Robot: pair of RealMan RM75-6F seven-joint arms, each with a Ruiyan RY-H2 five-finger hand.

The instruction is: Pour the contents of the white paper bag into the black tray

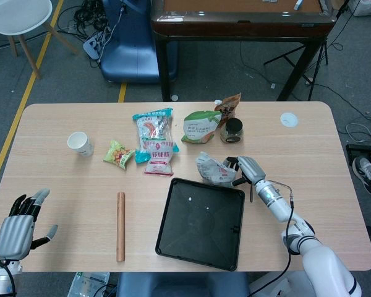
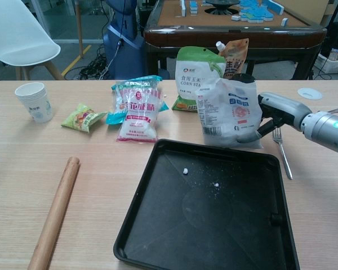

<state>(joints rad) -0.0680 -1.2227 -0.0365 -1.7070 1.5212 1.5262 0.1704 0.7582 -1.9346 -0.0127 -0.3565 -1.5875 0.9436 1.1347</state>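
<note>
— How are the fingers seen?
— The right hand (image 2: pixel 273 115) is closed on the white paper bag's (image 2: pixel 229 112) edge; the left hand (image 1: pixel 15 229) is held off the table, spread and empty.
— How much is done?
— Little, it is judged: only a few white crumbs (image 2: pixel 185 170) are seen in the black tray (image 2: pixel 158 236).
— And the bag?
— It is held upright, crumpled, just behind the tray's far rim; tipping remains.
</note>
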